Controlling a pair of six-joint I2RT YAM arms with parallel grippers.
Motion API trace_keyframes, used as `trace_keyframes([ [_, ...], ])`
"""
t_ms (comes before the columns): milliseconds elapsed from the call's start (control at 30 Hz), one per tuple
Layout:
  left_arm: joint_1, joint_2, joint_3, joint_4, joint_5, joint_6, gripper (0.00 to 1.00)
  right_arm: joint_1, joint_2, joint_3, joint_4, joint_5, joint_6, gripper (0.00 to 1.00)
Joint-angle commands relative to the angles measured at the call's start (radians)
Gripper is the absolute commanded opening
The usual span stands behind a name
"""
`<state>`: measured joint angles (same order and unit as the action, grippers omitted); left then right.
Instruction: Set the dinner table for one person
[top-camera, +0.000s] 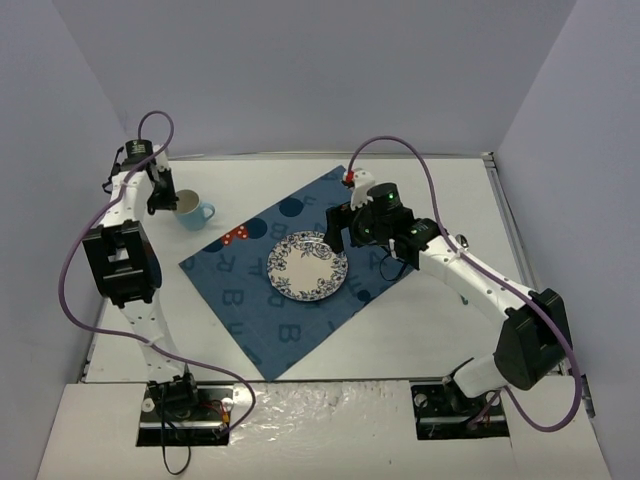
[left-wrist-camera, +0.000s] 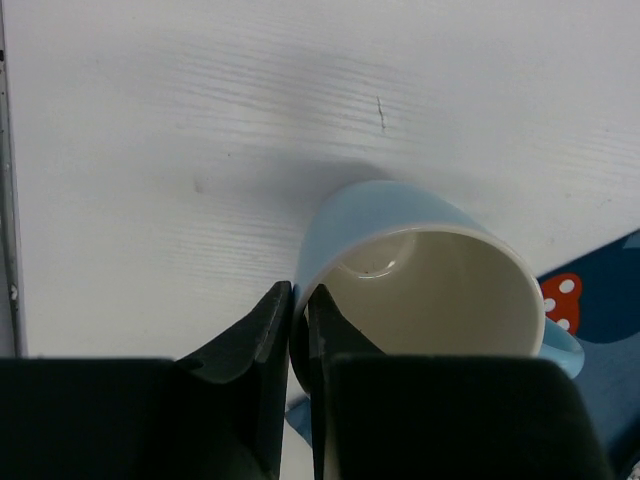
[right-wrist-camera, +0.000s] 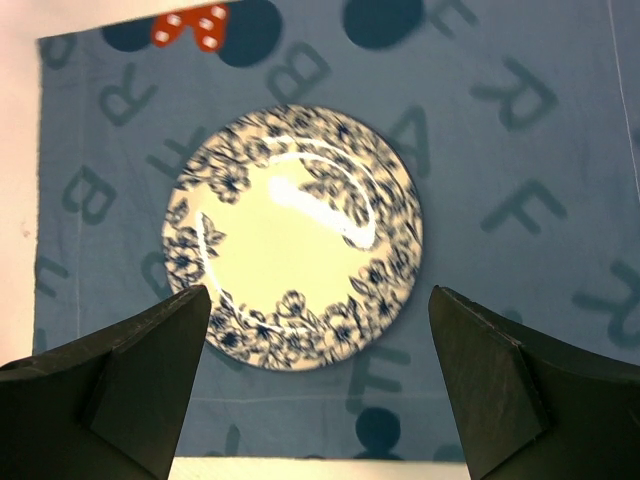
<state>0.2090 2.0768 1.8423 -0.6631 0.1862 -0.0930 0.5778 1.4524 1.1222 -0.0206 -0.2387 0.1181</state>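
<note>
A light blue mug (top-camera: 194, 211) with a cream inside stands on the white dinner table (top-camera: 440, 330) at the far left, just off the blue placemat (top-camera: 250, 300). My left gripper (top-camera: 160, 200) is shut on its rim. In the left wrist view one finger is outside the mug (left-wrist-camera: 400, 210) and the other inside, with the left gripper (left-wrist-camera: 300, 292) pinching the wall between them. A blue-flowered plate (top-camera: 307, 265) lies on the middle of the placemat. My right gripper (right-wrist-camera: 318, 291) hangs open above the far right rim of the plate (right-wrist-camera: 292, 235), holding nothing.
The placemat (right-wrist-camera: 500, 150) lies at an angle, printed with letters, dots and a red spotted bow (top-camera: 235, 236). Plain walls close in the table on the left, back and right. A metal strip (top-camera: 505, 215) runs along the table's right edge.
</note>
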Motion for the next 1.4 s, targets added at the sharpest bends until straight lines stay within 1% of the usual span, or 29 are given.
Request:
trace_keyframes([
  [0,-0.079,-0.21,0.066,-0.052,-0.038,-0.014,0.0,0.075,0.038,0.133,0.053,0.011,-0.154,0.87],
  [67,-0.144,-0.25,0.07,-0.114,-0.064,-0.038,0.0,0.098,0.064,0.195,0.051,-0.008,-0.207,0.87],
  [200,-0.261,-0.309,0.065,-0.19,-0.1,-0.08,0.0,0.145,0.126,0.282,0.053,-0.033,-0.279,0.85],
  [300,-0.313,-0.355,0.067,-0.244,-0.108,-0.11,0.0,0.167,0.176,0.336,0.051,-0.047,-0.312,0.82],
  [367,-0.35,-0.38,0.066,-0.263,-0.107,-0.128,0.0,0.179,0.199,0.37,0.048,-0.049,-0.336,0.81],
  [467,-0.413,-0.408,0.069,-0.289,-0.146,-0.141,0.0,0.192,0.223,0.408,0.049,-0.058,-0.36,0.78],
  [567,-0.445,-0.42,0.064,-0.291,-0.14,-0.157,0.0,0.198,0.241,0.424,0.048,-0.074,-0.371,0.76],
  [633,-0.491,-0.43,0.06,-0.292,-0.139,-0.17,0.0,0.204,0.25,0.433,0.05,-0.09,-0.382,0.72],
  [800,-0.537,-0.445,0.06,-0.29,-0.151,-0.188,0.0,0.214,0.274,0.452,0.048,-0.102,-0.394,0.65],
  [933,-0.564,-0.458,0.051,-0.287,-0.156,-0.201,0.0,0.215,0.293,0.469,0.047,-0.109,-0.394,0.56],
  [1000,-0.569,-0.463,0.051,-0.285,-0.159,-0.206,0.0,0.214,0.299,0.473,0.047,-0.112,-0.391,0.53],
  [1200,-0.585,-0.471,0.057,-0.284,-0.163,-0.207,0.0,0.214,0.307,0.473,0.037,-0.111,-0.392,0.41],
  [1300,-0.589,-0.47,0.057,-0.287,-0.161,-0.205,0.0,0.214,0.304,0.473,0.033,-0.104,-0.393,0.31],
  [1367,-0.592,-0.468,0.056,-0.293,-0.161,-0.203,0.0,0.214,0.302,0.475,0.034,-0.101,-0.395,0.19],
])
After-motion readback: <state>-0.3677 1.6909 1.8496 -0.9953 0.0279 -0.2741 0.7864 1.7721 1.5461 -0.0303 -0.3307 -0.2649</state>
